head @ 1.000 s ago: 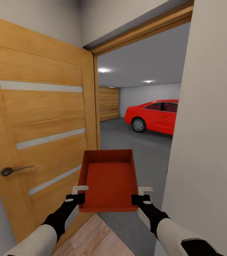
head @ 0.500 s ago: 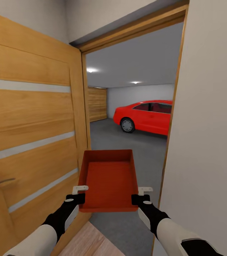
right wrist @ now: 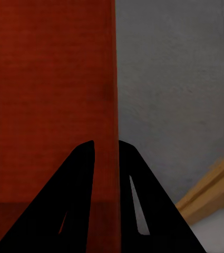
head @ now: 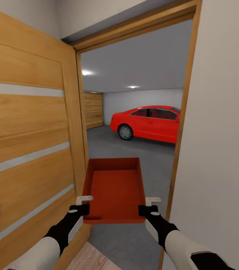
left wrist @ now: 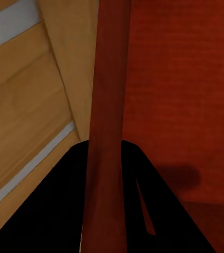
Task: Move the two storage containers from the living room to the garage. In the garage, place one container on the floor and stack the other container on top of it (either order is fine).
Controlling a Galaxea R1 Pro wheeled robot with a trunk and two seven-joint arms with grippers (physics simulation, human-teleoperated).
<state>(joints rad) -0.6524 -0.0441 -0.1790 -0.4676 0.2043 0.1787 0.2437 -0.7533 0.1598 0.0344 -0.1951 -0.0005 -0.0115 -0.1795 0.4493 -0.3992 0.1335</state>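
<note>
I hold one orange-red storage container (head: 114,189) level in front of me, open side up and empty. My left gripper (head: 84,201) is shut on its left wall near the close corner, and the wall (left wrist: 107,132) runs between the dark fingers. My right gripper (head: 148,202) is shut on the right wall (right wrist: 114,105) in the same way. Ahead, through the open doorway, lies the garage with its dark-grey floor (head: 134,150). The container hangs over the threshold.
An orange-wood door with glass slits (head: 29,150) stands open close on my left. The wooden door jamb (head: 179,127) and a white wall (head: 224,142) crowd the right. A red car (head: 147,123) is parked inside the garage; a wooden panelled door (head: 93,110) is at the far left.
The view has advanced toward the doorway and turned a little, so the door and car slid left in the picture. Both grippers keep the same hold on the container.
</note>
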